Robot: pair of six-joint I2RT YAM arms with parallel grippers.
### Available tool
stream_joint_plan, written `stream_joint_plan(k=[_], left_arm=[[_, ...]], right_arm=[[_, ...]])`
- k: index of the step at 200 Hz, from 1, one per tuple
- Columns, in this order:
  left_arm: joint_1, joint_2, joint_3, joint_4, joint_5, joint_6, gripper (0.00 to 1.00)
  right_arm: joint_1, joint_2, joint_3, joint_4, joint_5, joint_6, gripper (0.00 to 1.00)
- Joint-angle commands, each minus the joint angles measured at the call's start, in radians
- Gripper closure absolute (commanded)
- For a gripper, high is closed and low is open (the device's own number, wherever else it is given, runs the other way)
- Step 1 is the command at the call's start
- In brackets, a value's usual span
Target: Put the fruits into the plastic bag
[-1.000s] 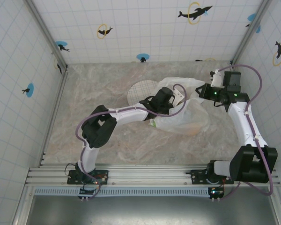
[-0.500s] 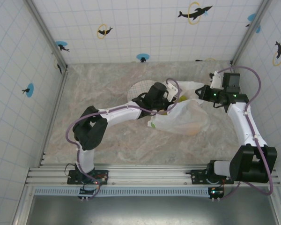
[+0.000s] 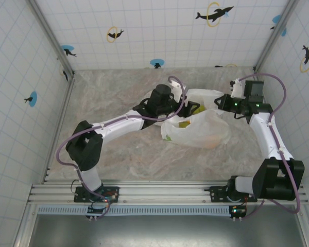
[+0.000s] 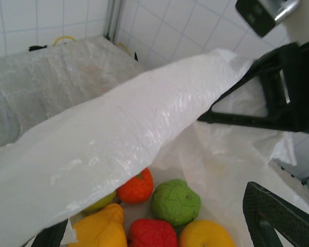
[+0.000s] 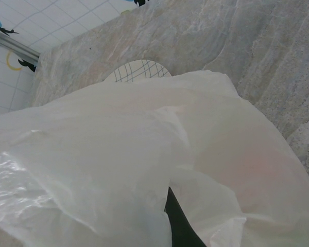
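The plastic bag [image 3: 198, 128] lies crumpled at the table's middle right, its mouth facing left. Inside it lie several fruits: an orange-red one [image 4: 136, 186], a green one [image 4: 176, 201], a red one [image 4: 152, 234], a yellow-orange one [image 4: 206, 235] and a yellow pear [image 4: 100, 229]. My left gripper [image 3: 191, 107] hovers open at the bag's mouth, its fingers [image 4: 278, 221] wide apart above the fruits and holding nothing. My right gripper [image 3: 221, 100] is shut on the bag's upper edge and holds it raised; its black finger [image 5: 177, 218] sticks out between folds of the film.
A flat white plate [image 5: 139, 69] with a grid pattern lies just left of the bag, under my left wrist. Tiled walls and metal posts enclose the marble table [image 3: 113, 149], with open room at the front and left.
My left arm has risen higher over the bag's mouth, its gripper staying open. The bag's mouth now shows fruit inside. The right gripper keeps its hold.
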Motion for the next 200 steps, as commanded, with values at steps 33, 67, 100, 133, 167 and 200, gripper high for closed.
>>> stream_joint_plan(k=[33,67,100,133,167,200], left_arm=[[0.033,-0.11,-0.069,0.06,0.021,-0.076,0.12],[0.076,-0.145,-0.102,0.048,0.115,-0.115,0.14],[0.112,-0.158,-0.122,0.069,0.362,-0.143,0.16],[0.107,-0.17,-0.11,0.048,0.474,-0.136,0.18],[0.108,-0.245,-0.159,0.035,0.407,-0.107,0.18],[0.129,-0.341,-0.238,-0.01,0.206,-0.105,0.15]], right_arm=[[-0.004,0.011,-0.019,0.021,0.003,-0.012,1.0],[-0.005,0.01,-0.02,0.022,0.005,-0.012,1.0],[-0.004,0.015,-0.025,0.029,0.003,-0.011,1.0],[-0.003,0.02,-0.026,0.035,0.0,-0.004,1.0],[-0.002,0.021,-0.021,0.037,0.002,-0.004,1.0],[-0.001,0.023,-0.019,0.036,0.0,-0.003,1.0]])
